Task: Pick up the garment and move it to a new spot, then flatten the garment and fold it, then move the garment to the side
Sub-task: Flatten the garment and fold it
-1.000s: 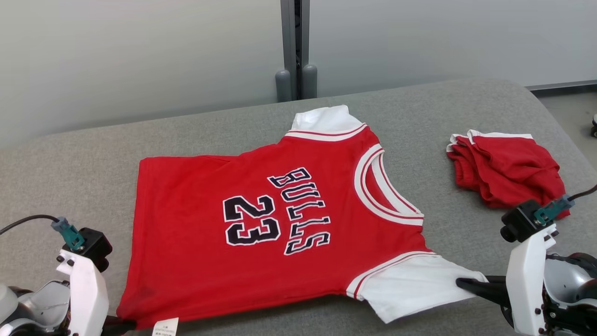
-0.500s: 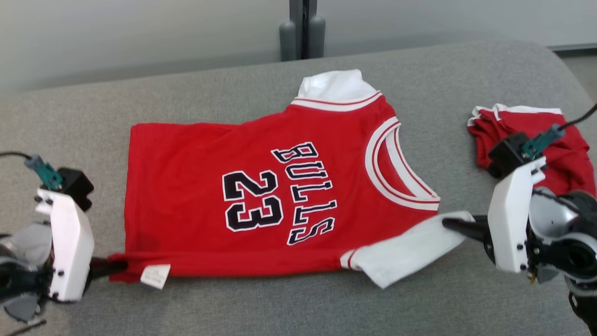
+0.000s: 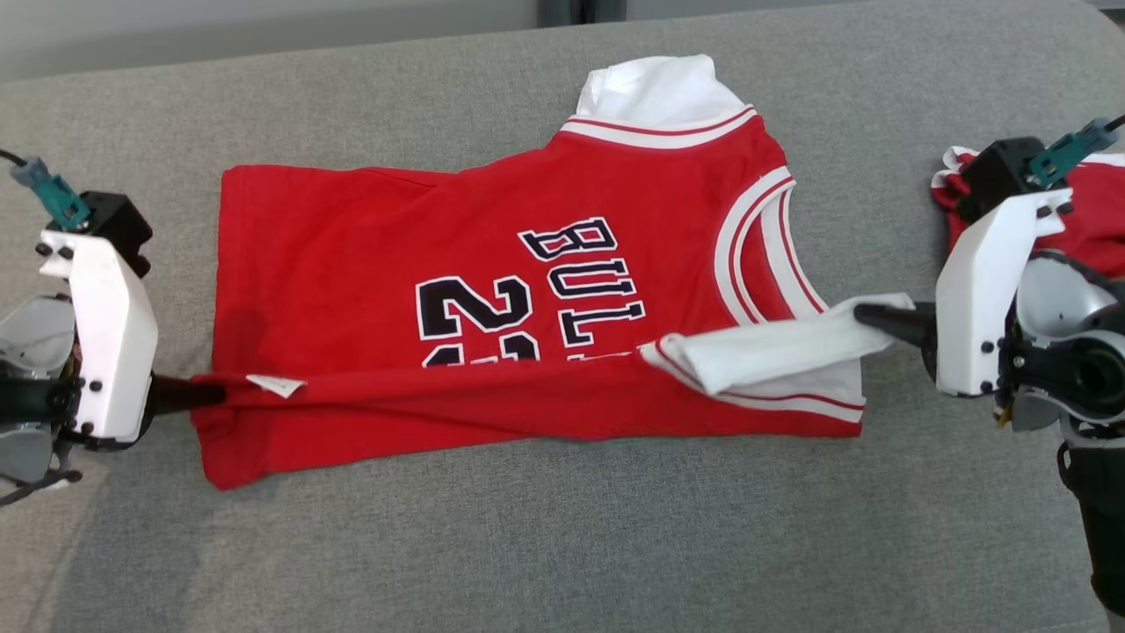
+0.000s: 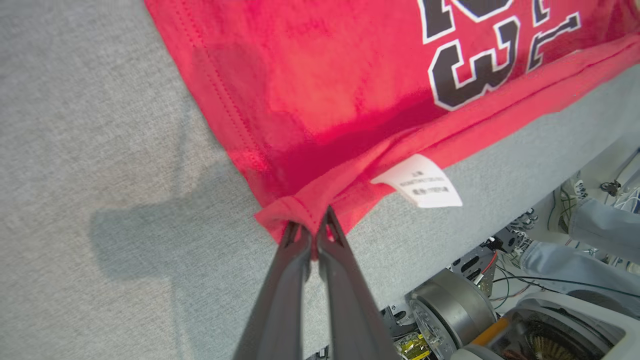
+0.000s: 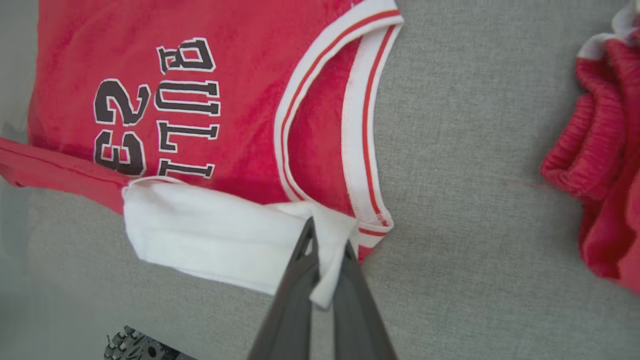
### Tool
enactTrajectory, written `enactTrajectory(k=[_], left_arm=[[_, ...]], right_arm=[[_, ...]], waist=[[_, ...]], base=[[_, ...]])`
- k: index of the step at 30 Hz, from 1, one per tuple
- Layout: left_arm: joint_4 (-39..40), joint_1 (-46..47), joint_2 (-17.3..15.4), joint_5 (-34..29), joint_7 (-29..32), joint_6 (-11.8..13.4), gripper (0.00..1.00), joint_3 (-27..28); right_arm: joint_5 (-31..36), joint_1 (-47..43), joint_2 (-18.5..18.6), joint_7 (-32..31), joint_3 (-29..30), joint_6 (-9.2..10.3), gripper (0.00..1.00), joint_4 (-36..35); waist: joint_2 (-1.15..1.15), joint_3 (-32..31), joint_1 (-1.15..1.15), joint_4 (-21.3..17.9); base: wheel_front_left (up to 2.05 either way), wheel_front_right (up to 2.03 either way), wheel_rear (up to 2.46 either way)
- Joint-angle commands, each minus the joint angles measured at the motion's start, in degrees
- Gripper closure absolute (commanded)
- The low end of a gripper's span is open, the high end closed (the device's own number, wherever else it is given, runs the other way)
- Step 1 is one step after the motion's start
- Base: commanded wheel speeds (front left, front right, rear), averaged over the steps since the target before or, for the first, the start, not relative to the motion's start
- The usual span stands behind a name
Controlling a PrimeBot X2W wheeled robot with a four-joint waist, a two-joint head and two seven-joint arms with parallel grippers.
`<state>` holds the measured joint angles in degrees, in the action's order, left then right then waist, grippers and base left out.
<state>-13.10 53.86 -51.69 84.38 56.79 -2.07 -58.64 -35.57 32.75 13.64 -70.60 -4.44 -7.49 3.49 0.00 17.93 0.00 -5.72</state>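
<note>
The garment is a red jersey with white sleeves and black "BULLS 23" lettering, spread on the grey table. Its near edge is lifted and rolled over toward the far side, covering the lower part of the lettering. My left gripper is shut on the hem corner, beside the white care label. At the other end, my right gripper is shut on the white sleeve, which hangs stretched above the cloth near the collar.
A second red garment, bunched, lies at the right edge of the table behind my right wrist, also seen as red folds. Beyond the table's near edge, machine parts and cables show, with a person's legs in jeans.
Both grippers have lifted the jersey's near edge and carried it away from me over the lettering. The head camera has tilted down, so the whole scene sits higher in the picture.
</note>
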Motion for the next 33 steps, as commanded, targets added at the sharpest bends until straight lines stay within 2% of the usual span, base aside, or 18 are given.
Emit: enactTrajectory(k=[1,9,17,18,19,20,21,22,27,33], left_arm=[[-0.8,1.0,0.3,-0.5,0.0,-0.4,1.0,0.2],[-6.0,3.3,3.3,-1.6,-1.4,-2.1,1.0,0.5],[-9.6,3.8,4.6,-2.7,-1.9,-3.5,1.0,-0.1],[-10.1,3.8,4.9,-2.8,-2.0,-3.5,1.0,-0.2],[-10.5,3.7,5.1,-2.8,-2.1,-3.7,1.0,-0.3],[-11.0,3.7,5.3,-3.1,-2.7,-3.9,0.86,-0.2],[-11.3,3.7,5.6,-3.5,-3.6,-3.9,0.29,0.0],[-11.8,3.5,6.0,-3.8,-4.2,-4.0,0.02,-0.1],[-13.1,2.5,6.6,-4.6,-7.3,-4.6,0.0,0.2],[-12.0,0.0,6.2,-6.4,-15.9,-5.2,0.0,1.3]], right_arm=[[0.7,0.9,-0.2,0.8,0.3,-0.01,1.0,0.8],[2.6,5.0,-2.0,6.5,-1.2,-0.01,1.0,6.1],[1.8,8.0,-1.4,13.9,-5.0,-0.01,1.0,11.5],[1.7,8.2,-1.2,14.6,-5.5,-0.01,0.96,12.4],[1.6,8.5,-1.1,15.6,-6.0,-0.01,0.7,13.2],[1.5,8.8,-1.0,16.8,-6.3,-0.01,0.18,13.8],[1.4,8.9,-0.9,17.9,-6.7,-0.01,0.0,14.5],[1.1,9.0,-0.8,19.0,-7.3,-0.01,0.0,15.1],[-1.2,9.1,0.7,29.1,-9.0,-0.01,0.0,15.9],[-2.7,6.5,3.4,44.6,-10.8,-0.01,0.0,16.6]], waist=[[0.0,0.6,0.0,-0.2],[0.0,2.6,0.0,-0.8],[0.0,2.7,0.0,-1.1],[0.0,2.5,0.0,-1.1],[0.0,2.3,0.0,-1.0],[0.0,2.1,0.0,-1.0],[0.0,1.8,0.0,-0.9],[0.0,1.4,0.0,-0.9],[0.0,-1.2,0.0,-0.7],[0.0,-5.5,0.0,-0.5]], base=[[0.0,0.0,0.0],[0.0,0.0,0.0],[0.0,0.0,0.0],[0.0,0.0,0.0],[0.0,0.0,0.0],[0.0,0.0,0.0],[0.0,0.0,0.0],[0.0,0.0,0.0],[0.0,0.0,0.0],[0.0,0.0,0.0]])
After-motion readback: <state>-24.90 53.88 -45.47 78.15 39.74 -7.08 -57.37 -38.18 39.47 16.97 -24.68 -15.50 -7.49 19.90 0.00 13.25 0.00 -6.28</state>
